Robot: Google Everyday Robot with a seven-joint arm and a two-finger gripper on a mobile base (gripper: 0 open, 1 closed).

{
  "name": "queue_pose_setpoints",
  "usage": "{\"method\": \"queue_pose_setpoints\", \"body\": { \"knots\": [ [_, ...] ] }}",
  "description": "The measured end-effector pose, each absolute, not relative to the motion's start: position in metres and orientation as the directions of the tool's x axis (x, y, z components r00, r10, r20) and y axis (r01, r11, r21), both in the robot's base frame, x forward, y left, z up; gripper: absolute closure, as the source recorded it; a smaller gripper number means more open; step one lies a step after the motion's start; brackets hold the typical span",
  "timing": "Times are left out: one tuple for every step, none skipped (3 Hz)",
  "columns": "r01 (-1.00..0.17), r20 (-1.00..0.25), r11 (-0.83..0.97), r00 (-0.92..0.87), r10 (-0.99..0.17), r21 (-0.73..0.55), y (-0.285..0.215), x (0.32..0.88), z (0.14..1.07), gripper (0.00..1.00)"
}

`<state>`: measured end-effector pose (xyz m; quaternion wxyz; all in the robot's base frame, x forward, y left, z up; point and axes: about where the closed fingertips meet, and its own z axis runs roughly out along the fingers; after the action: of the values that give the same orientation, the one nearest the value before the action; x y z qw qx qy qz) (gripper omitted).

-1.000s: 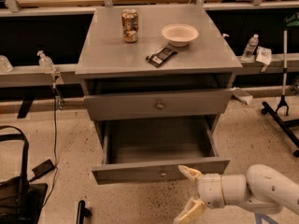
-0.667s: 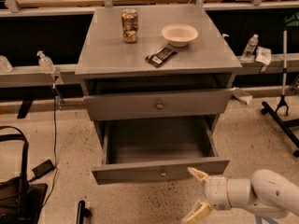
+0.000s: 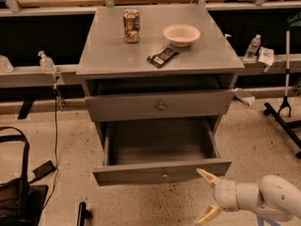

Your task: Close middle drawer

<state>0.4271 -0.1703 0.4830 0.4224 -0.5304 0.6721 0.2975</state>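
The middle drawer (image 3: 162,171) of the grey cabinet is pulled far out, its box open and empty, with a small knob (image 3: 164,175) on its flat front. My gripper (image 3: 202,196) is low at the front right, just right of and below the drawer front's right end. Its two pale fingers (image 3: 207,176) are spread open, point left and hold nothing. They are not touching the drawer. The drawer above (image 3: 161,106) stands slightly out. I see no drawer below the open one.
On the cabinet top (image 3: 113,55) stand a can (image 3: 131,26), a white bowl (image 3: 181,34) and a dark snack bar (image 3: 163,56). A black bag (image 3: 16,192) and cable lie on the floor at left. A black stand base (image 3: 282,117) is at right. Bottles (image 3: 47,61) sit on the side ledge.
My gripper has shifted a little to the right, still open. The drawers have not moved.
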Motion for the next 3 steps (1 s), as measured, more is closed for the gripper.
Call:
{"method": "queue_pose_setpoints", "body": {
  "knots": [
    [-0.965,-0.882,0.259,-0.082,-0.463,-0.046,-0.169,0.426,0.484,0.00],
    [-0.965,-0.868,0.257,-0.084,-0.489,-0.051,-0.174,0.433,0.465,0.15],
    [-0.962,-0.860,0.266,-0.089,-0.503,-0.057,-0.184,0.446,0.436,0.22]
  ]
}}
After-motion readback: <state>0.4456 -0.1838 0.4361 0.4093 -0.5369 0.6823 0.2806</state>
